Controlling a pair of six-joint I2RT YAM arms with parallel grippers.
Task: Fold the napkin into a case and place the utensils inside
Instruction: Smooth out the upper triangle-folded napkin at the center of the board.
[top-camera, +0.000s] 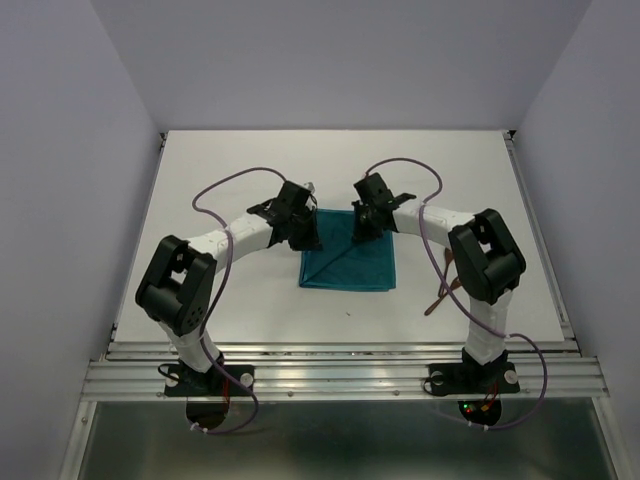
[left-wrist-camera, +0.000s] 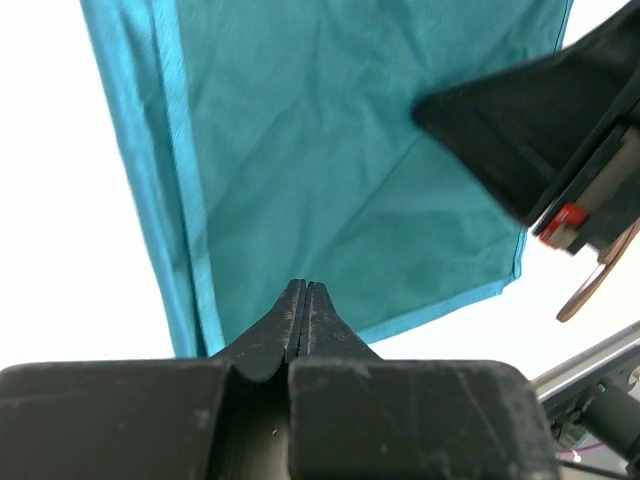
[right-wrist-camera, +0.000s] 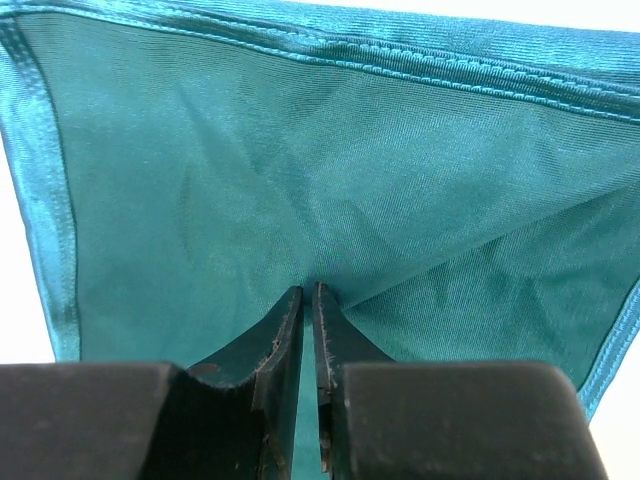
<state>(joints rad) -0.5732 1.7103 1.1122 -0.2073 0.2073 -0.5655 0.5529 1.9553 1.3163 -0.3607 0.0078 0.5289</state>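
The teal napkin (top-camera: 350, 265) lies flat mid-table with a diagonal crease across it. My right gripper (top-camera: 360, 228) is at its middle. In the right wrist view the right gripper (right-wrist-camera: 308, 290) is shut on a pinch of napkin (right-wrist-camera: 300, 170), and cloth shows between the fingers. My left gripper (top-camera: 306, 238) is over the napkin's left side. Up close the left gripper (left-wrist-camera: 304, 284) is shut, its tips above the napkin (left-wrist-camera: 320, 150), with no cloth visible between them. The reddish-brown utensils (top-camera: 441, 293) lie right of the napkin, partly hidden by the right arm. One utensil (left-wrist-camera: 585, 290) shows past the napkin's corner.
The white table (top-camera: 250, 170) is bounded by lilac walls on three sides. A metal rail (top-camera: 340, 375) carrying both arm bases runs along the near edge. The right arm's elbow (top-camera: 490, 255) hangs over the utensils.
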